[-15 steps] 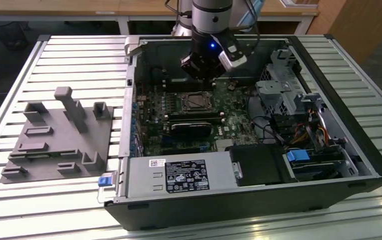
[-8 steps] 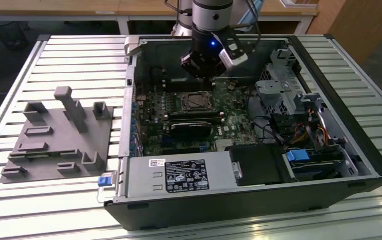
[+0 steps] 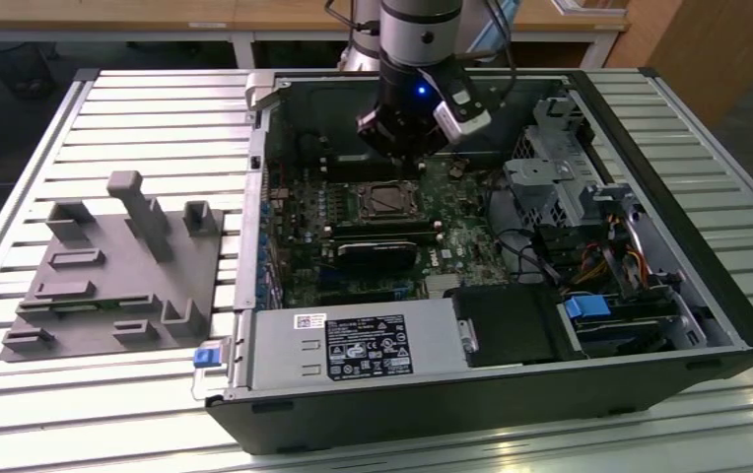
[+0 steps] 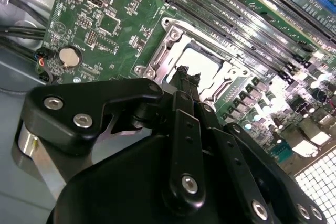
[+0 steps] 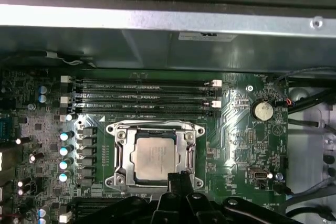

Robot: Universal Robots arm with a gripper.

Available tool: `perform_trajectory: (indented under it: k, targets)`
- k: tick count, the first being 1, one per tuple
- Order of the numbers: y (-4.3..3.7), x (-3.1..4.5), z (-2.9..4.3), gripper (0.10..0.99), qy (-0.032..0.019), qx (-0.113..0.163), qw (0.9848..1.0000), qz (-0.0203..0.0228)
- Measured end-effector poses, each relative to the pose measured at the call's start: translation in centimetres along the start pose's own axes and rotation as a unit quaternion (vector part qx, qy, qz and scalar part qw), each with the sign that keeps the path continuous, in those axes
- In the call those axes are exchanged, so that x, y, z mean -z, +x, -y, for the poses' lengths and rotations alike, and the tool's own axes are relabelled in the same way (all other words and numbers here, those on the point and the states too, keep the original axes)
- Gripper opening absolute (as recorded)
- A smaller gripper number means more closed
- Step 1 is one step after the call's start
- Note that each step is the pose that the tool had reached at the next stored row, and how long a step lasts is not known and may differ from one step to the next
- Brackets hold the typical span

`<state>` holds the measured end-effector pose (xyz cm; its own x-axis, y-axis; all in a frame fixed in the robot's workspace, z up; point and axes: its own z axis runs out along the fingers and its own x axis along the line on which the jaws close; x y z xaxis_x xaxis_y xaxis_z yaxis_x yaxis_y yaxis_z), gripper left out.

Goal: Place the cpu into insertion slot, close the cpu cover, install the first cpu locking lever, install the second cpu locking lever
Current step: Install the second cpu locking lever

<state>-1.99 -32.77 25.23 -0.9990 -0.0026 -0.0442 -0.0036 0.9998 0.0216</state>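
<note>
Cpu (image 5: 155, 155) seated under cpu cover (image 5: 154, 127); hand (image 5: 177, 178) pinched narrow, empty, at cover's edge.

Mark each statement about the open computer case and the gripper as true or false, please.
1. The cpu lies in the insertion slot. True.
2. The cpu cover frames the chip. True.
3. The gripper carries the chip above the grey fixture. False: it hangs at the socket's edge inside the case; the grey fixture lies outside the case, at the exterior view's left.
4. The coin battery sits on the chip. False: it sits on the green board, apart from the socket.
</note>
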Motion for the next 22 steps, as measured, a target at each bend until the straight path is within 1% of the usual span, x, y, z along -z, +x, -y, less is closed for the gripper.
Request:
perform_trajectory:
  k: [10,17,22]
  targets:
    - [0.0,0.01,0.42,0.106,-0.0003,0.0,1.0,0.0]
    - [0.02,0.03,1.23,0.106,-0.0002,0.0,1.0,0.0]
    - [0.03,0.03,1.49,0.106,-0.0003,0.0,1.0,0.0]
